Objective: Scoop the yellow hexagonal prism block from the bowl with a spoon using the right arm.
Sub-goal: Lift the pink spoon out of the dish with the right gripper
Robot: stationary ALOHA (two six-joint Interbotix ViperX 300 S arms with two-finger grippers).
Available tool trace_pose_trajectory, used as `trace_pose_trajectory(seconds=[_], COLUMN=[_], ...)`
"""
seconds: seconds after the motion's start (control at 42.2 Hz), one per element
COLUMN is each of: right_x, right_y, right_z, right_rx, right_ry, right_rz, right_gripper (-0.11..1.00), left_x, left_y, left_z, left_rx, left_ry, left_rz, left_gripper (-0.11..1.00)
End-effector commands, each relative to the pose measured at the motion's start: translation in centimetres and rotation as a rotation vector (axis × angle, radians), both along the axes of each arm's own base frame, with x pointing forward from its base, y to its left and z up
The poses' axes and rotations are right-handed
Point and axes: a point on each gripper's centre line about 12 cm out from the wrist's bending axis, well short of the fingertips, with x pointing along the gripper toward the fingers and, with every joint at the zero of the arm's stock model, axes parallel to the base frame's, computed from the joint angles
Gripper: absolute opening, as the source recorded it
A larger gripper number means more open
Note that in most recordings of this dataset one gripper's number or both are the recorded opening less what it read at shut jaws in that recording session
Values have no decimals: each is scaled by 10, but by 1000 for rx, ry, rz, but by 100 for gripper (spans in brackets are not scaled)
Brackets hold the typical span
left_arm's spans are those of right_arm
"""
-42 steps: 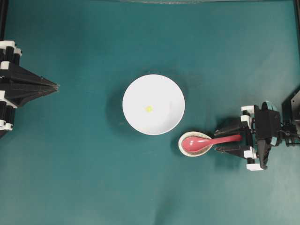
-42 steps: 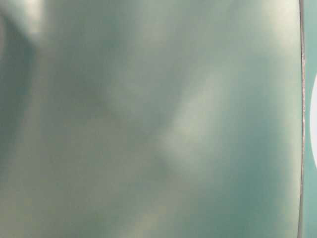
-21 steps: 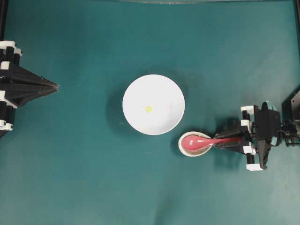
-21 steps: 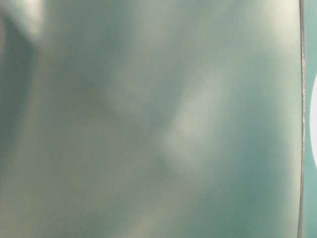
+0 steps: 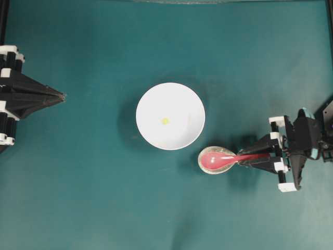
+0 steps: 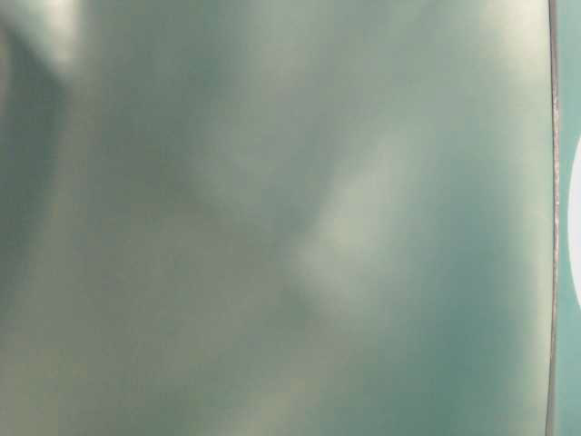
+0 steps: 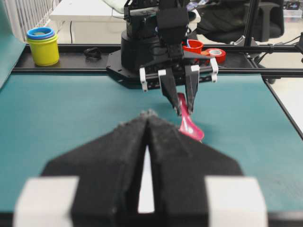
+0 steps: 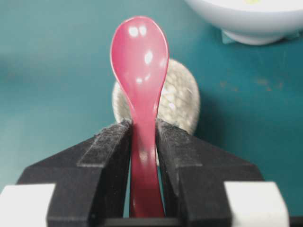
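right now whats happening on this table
The right gripper has its jaws closed on the handle of the pink-red spoon, whose scoop hangs above the small speckled dish. The yellow block sits in the white bowl, untouched, just beyond the dish. The left gripper is shut and parked at the far left of the green table, holding nothing. So the spoon is in hand, and the scooping itself has not yet begun.

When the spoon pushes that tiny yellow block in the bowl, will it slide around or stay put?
Probably it slides. The yellow block looks tiny beside the spoon, so it is likely very light. The bowl looks smooth and glossy, so little would hold the block. Its flat sides may stop it rolling far, but it could skate up the curved wall ahead of the scoop.
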Motion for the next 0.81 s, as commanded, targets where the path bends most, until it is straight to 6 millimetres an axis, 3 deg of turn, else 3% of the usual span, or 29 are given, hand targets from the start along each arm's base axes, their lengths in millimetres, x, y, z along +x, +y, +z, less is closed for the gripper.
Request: trace_pose_trajectory(seconds=[0.0,0.213,0.569,0.783], right_x=[4,15,37,51], right_y=[0,-2,-25,-52], right_z=[17,55,126,140], right_rx=[22,22,-4,17], right_ry=[-33,-38,64,145], right_rz=[1,23,52,-14], right_gripper=[24,24,24,24], left_x=[2,2,2,2], left_y=[0,0,-3,-4], left_z=[4,4,3,3], left_rx=[1,0,-17,-23], left_ry=[-9,-8,-4,-6], left_rz=[0,-1,-18,-20], left_gripper=[0,0,0,0])
